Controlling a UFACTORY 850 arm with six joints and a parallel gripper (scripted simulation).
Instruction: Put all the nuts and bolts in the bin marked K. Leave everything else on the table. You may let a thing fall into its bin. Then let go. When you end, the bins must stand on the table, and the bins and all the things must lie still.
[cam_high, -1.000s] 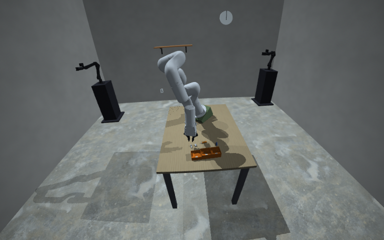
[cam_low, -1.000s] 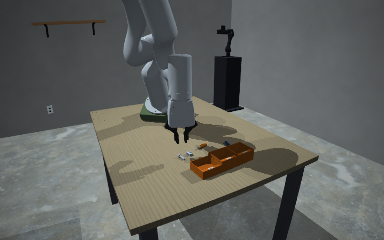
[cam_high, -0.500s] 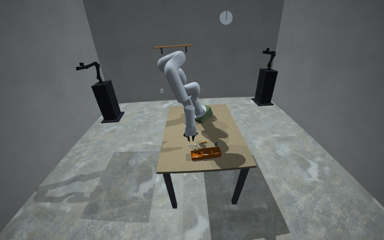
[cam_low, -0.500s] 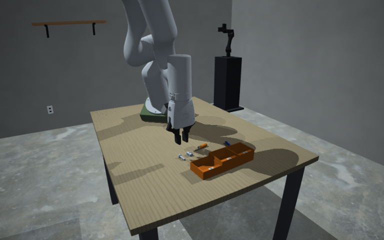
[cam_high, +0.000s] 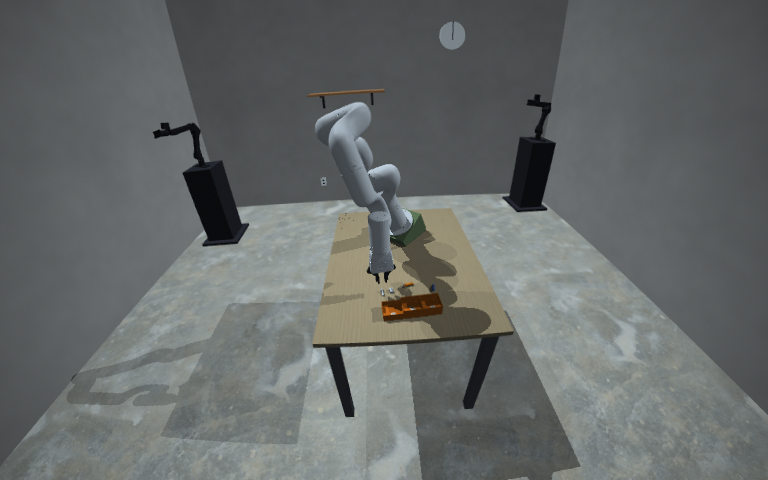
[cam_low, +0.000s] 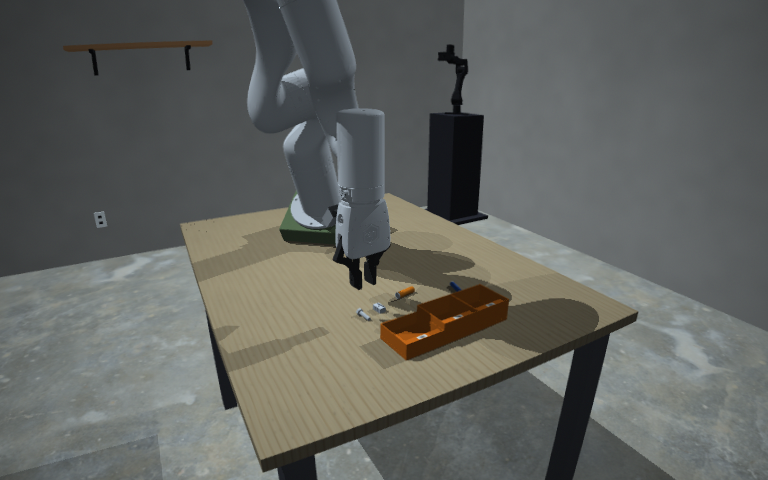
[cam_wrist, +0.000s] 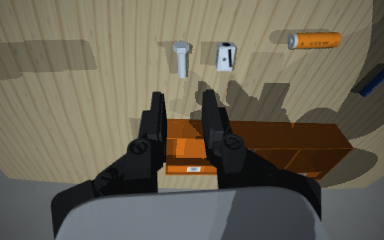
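A silver bolt (cam_wrist: 181, 57) lies on the wooden table, also in the exterior view (cam_low: 362, 314). Beside it lies a small grey sharpener-like block (cam_wrist: 225, 55). An orange row of three bins (cam_low: 444, 319) stands just past them, with small white labels I cannot read. Its contents are hidden in these views. My gripper (cam_wrist: 183, 106) (cam_low: 362, 281) hangs above the table, short of the bolt and the block. Its fingers stand partly apart with nothing between them.
An orange cylinder (cam_wrist: 314, 40) lies right of the block. A blue thing (cam_wrist: 368, 84) (cam_low: 453, 286) lies at the far side of the bins. The arm's green base (cam_low: 303, 229) sits at the back of the table.
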